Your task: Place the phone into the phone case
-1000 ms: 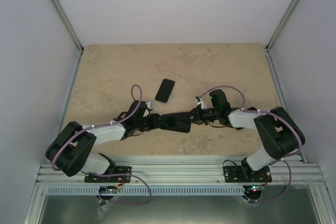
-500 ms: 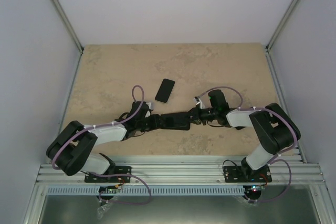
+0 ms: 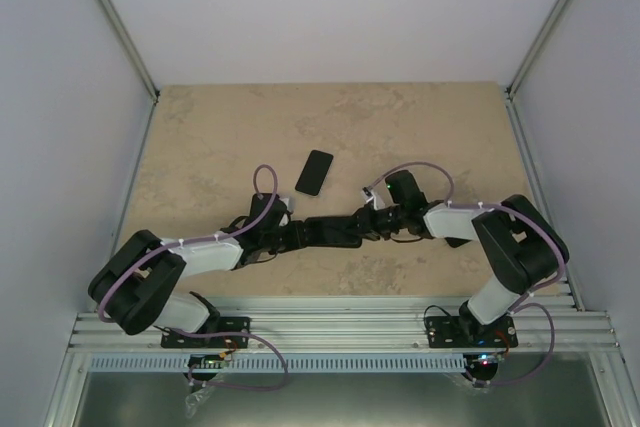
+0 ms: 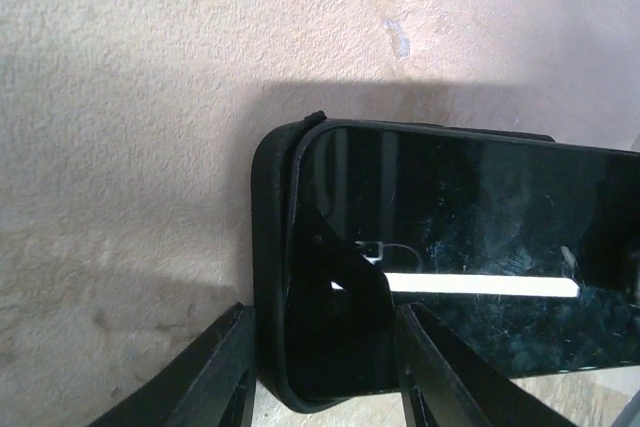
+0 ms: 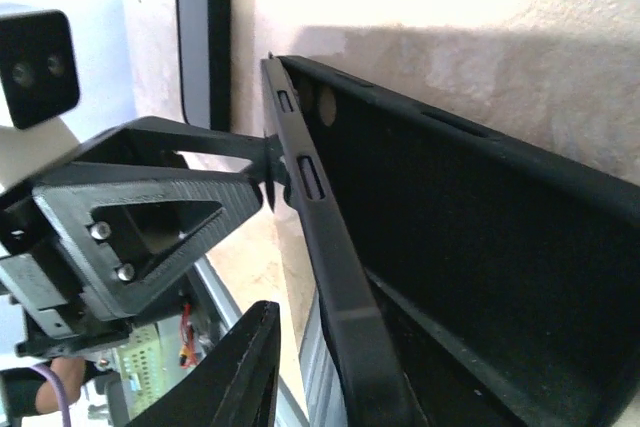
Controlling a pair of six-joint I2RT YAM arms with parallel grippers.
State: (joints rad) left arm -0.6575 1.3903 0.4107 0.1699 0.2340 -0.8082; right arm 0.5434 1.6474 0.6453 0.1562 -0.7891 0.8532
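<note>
The black phone (image 3: 315, 172) lies flat on the table beyond both arms; its edge shows in the right wrist view (image 5: 197, 37). The black phone case (image 3: 333, 232) lies between the two grippers, open side up, with nothing in it (image 5: 470, 247); its inside shines (image 4: 450, 237). My left gripper (image 3: 300, 233) is at the case's left end. Its fingers stand apart, one finger (image 4: 215, 372) against the end wall and the other over the inside. My right gripper (image 3: 368, 225) is at the case's right end. One finger (image 5: 245, 372) stands clear of the side wall; the other finger is over the inside.
The tan stone-pattern tabletop (image 3: 220, 137) is walled by white panels on three sides. The aluminium rail (image 3: 330, 332) with both arm bases runs along the near edge. Purple cables loop over both arms.
My right arm has moved left, bringing its gripper closer onto the case's right end. The case and my left gripper have shifted slightly. The phone has not moved.
</note>
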